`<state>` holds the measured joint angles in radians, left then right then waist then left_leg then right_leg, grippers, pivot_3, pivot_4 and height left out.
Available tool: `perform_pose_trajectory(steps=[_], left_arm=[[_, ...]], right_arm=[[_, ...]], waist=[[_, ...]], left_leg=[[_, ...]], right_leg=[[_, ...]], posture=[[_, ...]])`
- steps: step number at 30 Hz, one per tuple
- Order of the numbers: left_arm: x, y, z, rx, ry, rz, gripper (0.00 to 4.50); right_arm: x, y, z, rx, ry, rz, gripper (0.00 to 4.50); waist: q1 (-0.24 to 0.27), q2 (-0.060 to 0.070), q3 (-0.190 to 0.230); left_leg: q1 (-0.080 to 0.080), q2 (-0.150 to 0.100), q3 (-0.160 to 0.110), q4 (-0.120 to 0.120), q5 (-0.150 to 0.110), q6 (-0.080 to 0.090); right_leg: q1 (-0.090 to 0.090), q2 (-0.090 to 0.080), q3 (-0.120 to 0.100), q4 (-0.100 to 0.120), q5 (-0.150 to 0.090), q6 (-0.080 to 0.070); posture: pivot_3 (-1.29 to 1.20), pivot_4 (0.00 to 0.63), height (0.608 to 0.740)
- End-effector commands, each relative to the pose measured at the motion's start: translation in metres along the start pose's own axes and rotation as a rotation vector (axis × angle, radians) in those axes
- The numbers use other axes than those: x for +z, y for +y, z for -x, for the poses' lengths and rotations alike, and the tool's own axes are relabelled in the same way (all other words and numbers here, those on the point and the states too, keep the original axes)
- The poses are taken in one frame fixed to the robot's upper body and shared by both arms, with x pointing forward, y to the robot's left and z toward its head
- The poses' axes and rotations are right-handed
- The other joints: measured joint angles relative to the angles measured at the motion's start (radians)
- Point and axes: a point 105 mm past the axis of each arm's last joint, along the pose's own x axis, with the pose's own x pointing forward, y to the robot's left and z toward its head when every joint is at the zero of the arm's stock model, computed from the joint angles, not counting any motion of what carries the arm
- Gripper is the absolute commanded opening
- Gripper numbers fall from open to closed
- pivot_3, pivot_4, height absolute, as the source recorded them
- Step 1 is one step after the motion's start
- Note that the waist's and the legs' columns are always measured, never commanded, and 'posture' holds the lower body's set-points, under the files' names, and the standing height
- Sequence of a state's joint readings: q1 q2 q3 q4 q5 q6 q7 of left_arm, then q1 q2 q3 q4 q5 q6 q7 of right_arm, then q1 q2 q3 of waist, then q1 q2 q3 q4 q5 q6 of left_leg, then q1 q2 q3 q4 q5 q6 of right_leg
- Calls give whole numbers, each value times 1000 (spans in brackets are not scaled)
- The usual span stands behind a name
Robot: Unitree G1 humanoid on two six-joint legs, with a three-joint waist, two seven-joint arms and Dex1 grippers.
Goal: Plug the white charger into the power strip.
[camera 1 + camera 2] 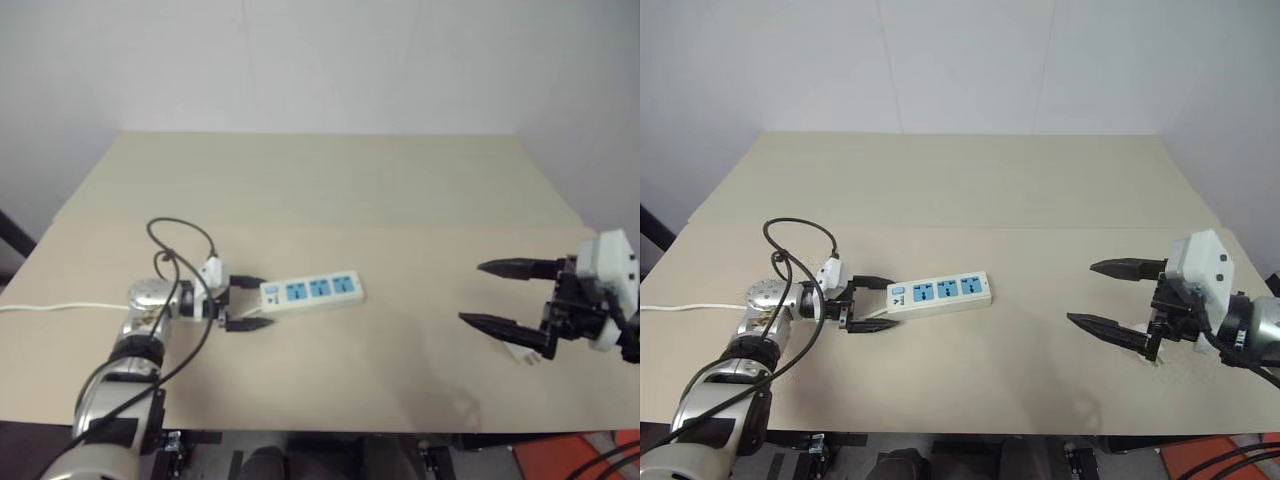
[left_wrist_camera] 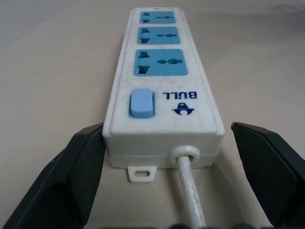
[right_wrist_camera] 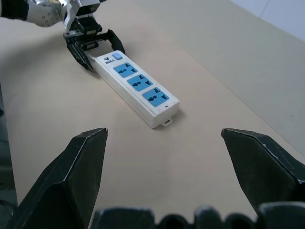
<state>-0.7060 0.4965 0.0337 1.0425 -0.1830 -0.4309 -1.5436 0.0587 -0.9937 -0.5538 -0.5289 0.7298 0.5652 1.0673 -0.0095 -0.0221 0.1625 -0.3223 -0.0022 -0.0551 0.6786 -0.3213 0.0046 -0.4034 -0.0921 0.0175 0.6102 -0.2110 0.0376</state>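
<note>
Left claw [image 1: 247, 302] spread, straddling the switch end of the long white plastic power strip [image 1: 312, 290] near the beige bench's [image 1: 330, 190] middle. Right claw [image 1: 1110, 297] spread, empty, near the right edge, above a small white boxy charger [image 1: 523, 354]. Left claw closing on the strip comes next, I'd judge.

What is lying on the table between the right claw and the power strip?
Nothing: in the left eye view only bare table separates the power strip from the right claw. The right wrist view shows the same bare stretch.

Soft, even overhead light, faint shadows on the table [image 1: 330, 190] (wrist views perhaps slightly blurred up close).
</note>
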Motion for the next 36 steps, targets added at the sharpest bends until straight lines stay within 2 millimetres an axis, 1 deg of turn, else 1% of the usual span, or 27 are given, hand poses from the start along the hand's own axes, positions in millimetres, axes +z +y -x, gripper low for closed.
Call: perform_pose_trajectory(steps=[1, 4, 7, 16, 20, 21, 28, 33, 36], left_arm=[[3, 5, -2, 49, -40, -15, 4470], [5, 5, -12, 76, -90, -13, 4470], [6, 3, -22, 69, -116, -7, 4470], [-1, -9, -29, -33, -77, 18, 4470], [-1, -8, -30, -17, -85, 13, 3596], [-1, -8, -31, -19, -85, 14, 3258], [5, -10, -36, -62, -88, -7, 3256], [22, -13, -49, -150, -120, -52, 3256], [28, -16, -59, -192, -133, -73, 3256]], right_arm=[[12, 2, 3, -1, -9, 43, 4500], [12, 4, 0, 11, -14, 41, 4500], [13, 5, -2, 18, -22, 41, 4500], [17, 4, -2, 20, -32, 45, 4500], [18, 3, -3, 18, -35, 46, 4500], [18, 4, -3, 18, -36, 47, 4500], [18, 2, -4, 12, -49, 44, 4500], [17, -1, -5, -5, -59, 24, 4500], [14, -5, -5, -19, -52, 10, 4500]], waist=[[0, 0, 0], [3, 0, 0], [11, 0, 0], [18, 1, -1], [19, 1, -1], [19, 1, -1], [20, 1, -1], [23, 1, -1], [22, 1, -1]], left_leg=[[0, 0, 0, 0, 0, 0], [0, 0, 0, 0, 0, 0], [0, 0, 0, 0, 0, 0], [1, 0, 0, 0, 0, 0], [1, 0, 0, 0, 0, 0], [1, 0, 0, 0, 0, 0], [1, 0, 0, 0, 0, 0], [0, -1, 0, 1, 0, 0], [0, -1, 0, 1, 0, 0]], right_leg=[[0, 0, 0, 0, 0, 0], [0, 0, 0, 0, 0, 0], [1, 0, 0, 0, 0, 0], [1, 0, 0, 0, 0, 0], [2, 0, 0, 0, 0, 0], [2, 0, 0, 0, 0, 0], [2, 0, 0, 0, 0, 0], [2, -1, -1, -1, 0, 0], [1, -1, 0, -1, 0, 1]], posture=[[0, 150, 740], [0, 150, 740], [0, 150, 740], [0, 150, 740], [0, 150, 740], [0, 150, 740], [0, 150, 740], [0, 150, 740], [0, 150, 740]])
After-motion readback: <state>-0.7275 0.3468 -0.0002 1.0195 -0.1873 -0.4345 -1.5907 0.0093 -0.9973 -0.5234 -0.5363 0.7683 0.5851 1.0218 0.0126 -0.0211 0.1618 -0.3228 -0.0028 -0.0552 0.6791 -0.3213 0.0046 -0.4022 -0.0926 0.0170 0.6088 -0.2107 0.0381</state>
